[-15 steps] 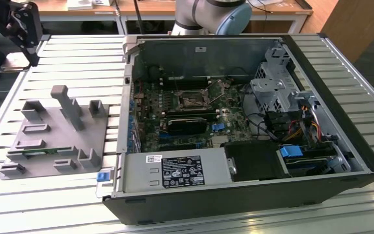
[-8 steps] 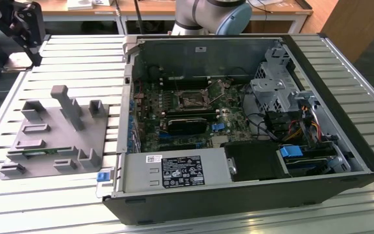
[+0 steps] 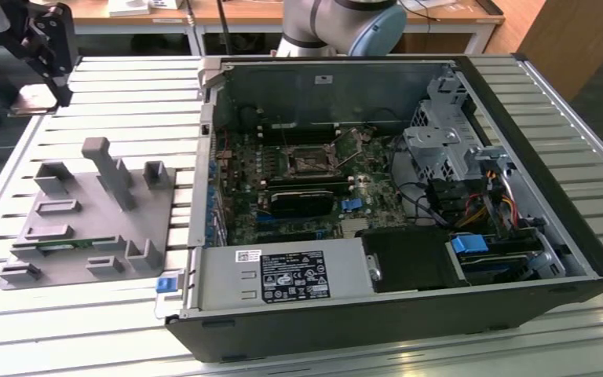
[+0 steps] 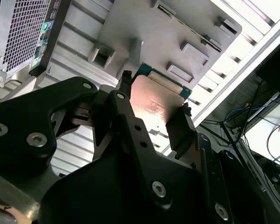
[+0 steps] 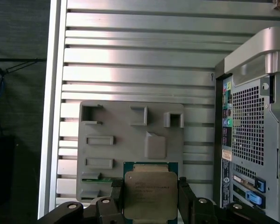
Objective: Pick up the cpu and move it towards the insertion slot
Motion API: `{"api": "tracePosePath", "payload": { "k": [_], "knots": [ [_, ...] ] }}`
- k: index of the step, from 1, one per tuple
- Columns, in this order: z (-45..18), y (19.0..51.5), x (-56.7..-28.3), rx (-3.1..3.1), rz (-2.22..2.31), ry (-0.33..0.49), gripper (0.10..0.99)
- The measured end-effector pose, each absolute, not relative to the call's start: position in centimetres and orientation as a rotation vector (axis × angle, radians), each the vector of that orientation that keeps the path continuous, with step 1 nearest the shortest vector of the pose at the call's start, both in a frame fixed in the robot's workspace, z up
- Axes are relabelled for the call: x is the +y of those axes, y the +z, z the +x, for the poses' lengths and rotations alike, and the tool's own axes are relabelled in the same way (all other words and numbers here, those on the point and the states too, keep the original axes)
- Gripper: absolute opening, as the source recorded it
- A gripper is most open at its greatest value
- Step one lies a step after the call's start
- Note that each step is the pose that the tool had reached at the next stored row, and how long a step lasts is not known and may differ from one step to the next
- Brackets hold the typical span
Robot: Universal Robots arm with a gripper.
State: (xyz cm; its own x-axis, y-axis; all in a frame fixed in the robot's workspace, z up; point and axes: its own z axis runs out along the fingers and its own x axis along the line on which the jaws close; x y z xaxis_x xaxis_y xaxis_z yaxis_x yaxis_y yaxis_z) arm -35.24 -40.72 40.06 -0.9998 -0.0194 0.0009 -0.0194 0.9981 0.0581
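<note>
The cpu (image 5: 150,198) is a flat square chip with a silvery top and a green rim. It is clamped between the two black fingers of my gripper (image 5: 150,187), which is shut on it. In the exterior view the gripper (image 3: 40,88) holds the cpu (image 3: 31,100) high over the slatted table, at that view's far left, beyond the grey plastic fixture (image 3: 82,228). The insertion slot (image 3: 310,162), a small dark socket with a metal frame, sits on the motherboard inside the open computer case (image 3: 385,236), well off toward that view's right. The second wrist view shows the cpu (image 4: 154,105) above the fixture (image 4: 177,37).
The grey fixture (image 5: 130,140) has upright posts and recesses, and a green memory stick (image 3: 60,246) lies in it. The case walls, a drive cage (image 3: 443,145) and cables surround the motherboard. The robot base (image 3: 333,23) stands behind the case. The table edge (image 5: 53,116) runs beside the fixture.
</note>
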Motion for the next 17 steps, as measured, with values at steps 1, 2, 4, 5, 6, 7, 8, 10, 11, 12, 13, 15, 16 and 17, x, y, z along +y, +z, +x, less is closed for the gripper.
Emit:
{"api": "tracePosePath", "payload": {
  "k": [1, 2, 4, 5, 6, 7, 8, 10, 11, 12, 13, 15, 16, 17],
  "knots": [
    [-35.2, 40.1, -40.7, -3.139, 0.03, -0.091, 0.545],
    [-35.1, 40.1, -40.7, -3.139, 0.03, -0.091, 0.545],
    [-34.9, 40.1, -40.7, -3.139, 0.03, -0.091, 0.545],
    [-34.9, 40.1, -40.7, -3.139, 0.03, -0.091, 0.545],
    [-34.8, 40.1, -40.7, -3.139, 0.03, -0.091, 0.545],
    [-34.7, 40.1, -40.7, -3.139, 0.03, -0.091, 0.545],
    [-34.7, 40.1, -40.7, -3.139, 0.03, -0.091, 0.545],
    [-34.5, 40.1, -40.7, -3.139, 0.03, -0.091, 0.545],
    [-34.5, 40.1, -40.7, -3.139, 0.03, -0.091, 0.545],
    [-34.4, 40.1, -40.7, -3.139, 0.03, -0.091, 0.545],
    [-34.3, 40.1, -40.7, -3.139, 0.03, -0.091, 0.545],
    [-34.1, 40.1, -40.7, -3.139, 0.03, -0.091, 0.545],
    [-34.1, 40.1, -40.7, -3.139, 0.03, -0.091, 0.545],
    [-34.0, 40.1, -40.7, -3.139, 0.03, -0.091, 0.545]
  ]
}}
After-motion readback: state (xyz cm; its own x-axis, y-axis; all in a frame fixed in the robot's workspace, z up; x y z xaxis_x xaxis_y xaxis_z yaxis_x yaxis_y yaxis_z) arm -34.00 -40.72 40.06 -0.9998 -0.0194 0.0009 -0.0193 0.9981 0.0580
